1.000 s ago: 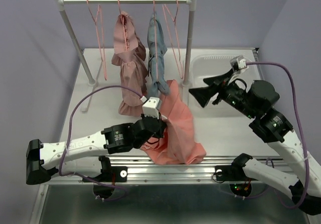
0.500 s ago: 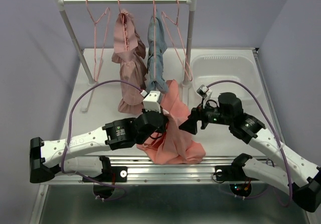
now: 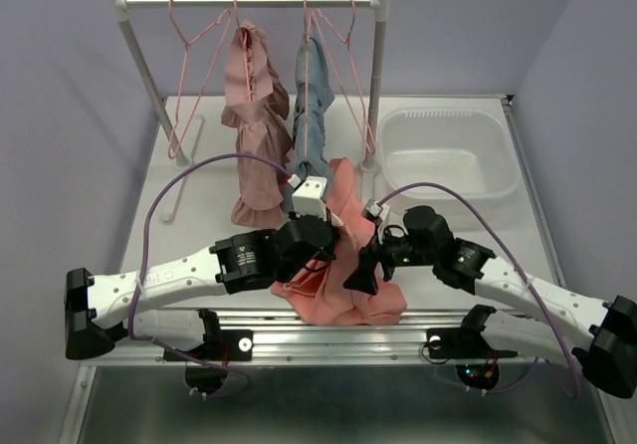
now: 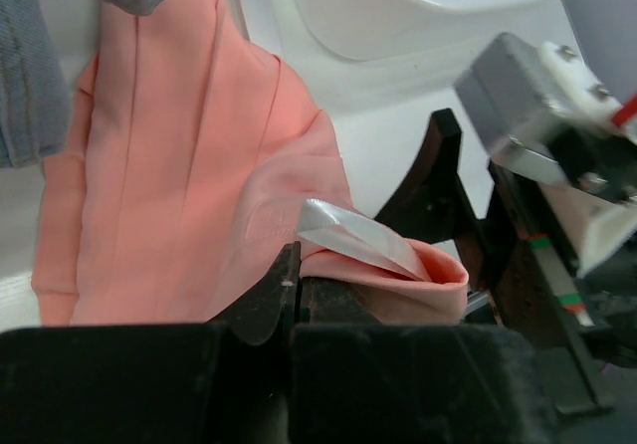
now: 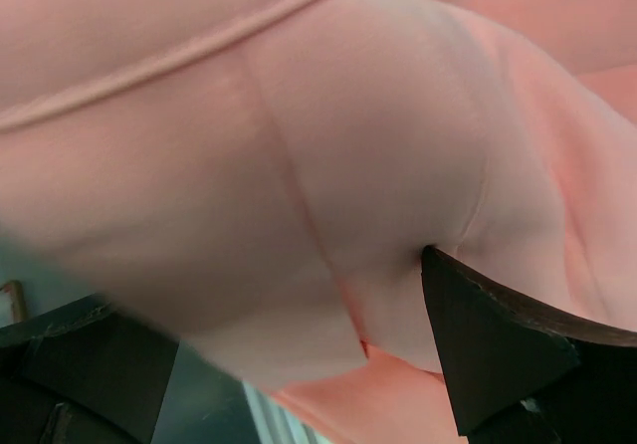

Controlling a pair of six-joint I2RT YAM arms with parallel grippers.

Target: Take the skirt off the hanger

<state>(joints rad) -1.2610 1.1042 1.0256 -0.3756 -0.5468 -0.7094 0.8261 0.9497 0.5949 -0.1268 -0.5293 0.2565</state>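
The skirt (image 3: 254,130), dusty pink with ruffled tiers, hangs from a pink hanger (image 3: 237,14) on the rack, and neither gripper touches it. My left gripper (image 3: 323,237) is shut on a fold of the smooth coral-orange garment (image 3: 350,265), which spreads over the table's front edge. The pinched fold (image 4: 398,275) shows a white label. My right gripper (image 3: 360,275) is open just right of the left one, and its jaws straddle the coral cloth (image 5: 299,145). One dark finger (image 5: 488,344) presses into the fabric.
A blue-grey garment (image 3: 311,115) hangs beside the skirt, its lower end on the coral cloth. Empty pink hangers (image 3: 189,56) hang on the rack (image 3: 249,1). A white tub (image 3: 448,150) stands at the back right. The table's front rail (image 3: 328,330) lies just below the cloth.
My right arm has swung from beside the white tub down and left to the coral garment. My left gripper has shifted slightly right, still holding the cloth. The empty left hanger is swinging.
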